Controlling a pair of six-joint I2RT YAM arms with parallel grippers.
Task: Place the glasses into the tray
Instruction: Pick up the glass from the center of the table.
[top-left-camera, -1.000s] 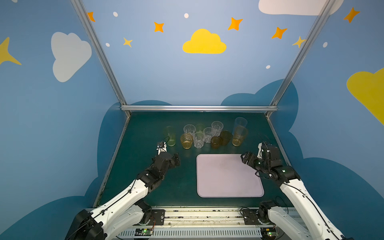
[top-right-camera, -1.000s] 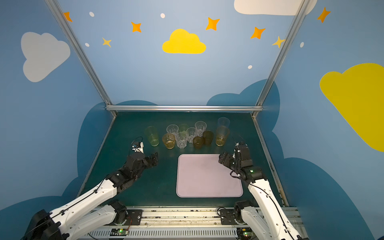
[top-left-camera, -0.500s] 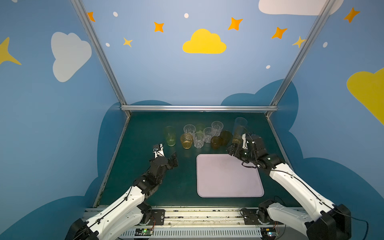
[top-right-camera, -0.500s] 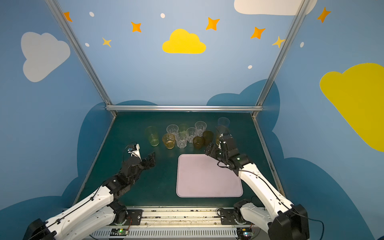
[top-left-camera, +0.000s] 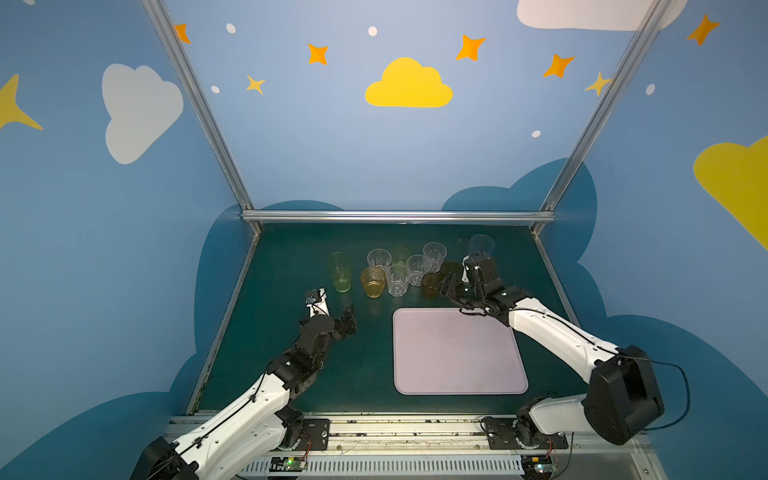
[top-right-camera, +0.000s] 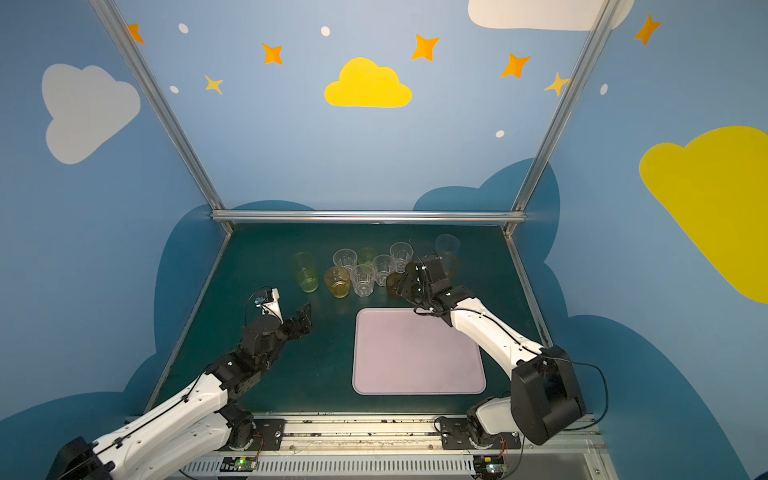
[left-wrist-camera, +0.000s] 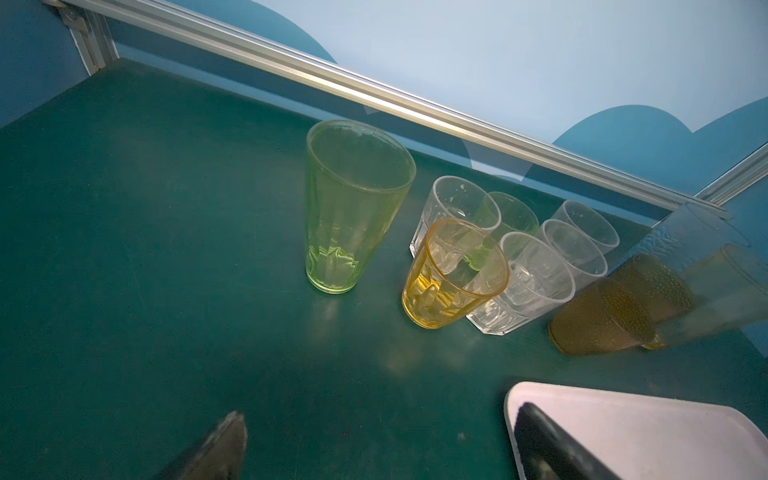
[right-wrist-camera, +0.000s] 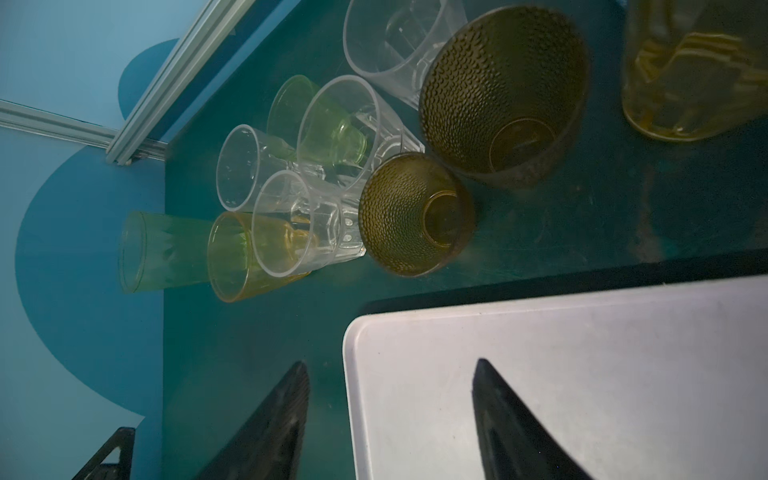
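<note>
The glasses stand in a cluster at the back of the green table: a tall green one (top-left-camera: 340, 272) (left-wrist-camera: 353, 208), a short amber one (top-left-camera: 372, 282) (left-wrist-camera: 453, 274), several clear faceted ones (top-left-camera: 398, 280), two brown ones (right-wrist-camera: 415, 214) (right-wrist-camera: 503, 91) and a tall pale blue one (top-left-camera: 482, 245). The lilac-pink tray (top-left-camera: 457, 353) (top-right-camera: 417, 353) lies bare in front of them. My left gripper (top-left-camera: 334, 301) (left-wrist-camera: 380, 411) is open, just short of the tall green glass. My right gripper (top-left-camera: 451, 291) (right-wrist-camera: 390, 363) hangs open over the tray's far edge, close to the nearer brown glass.
An aluminium rail (top-left-camera: 397, 216) and blue walls close the table's back and sides. A tall amber glass (right-wrist-camera: 698, 70) stands to the right of the brown ones, mostly behind my right wrist in both top views.
My right arm has swung from the tray's right edge forward and left to the brown glasses, its jaws narrowing. My left arm has stayed almost still near the tall green glass.
</note>
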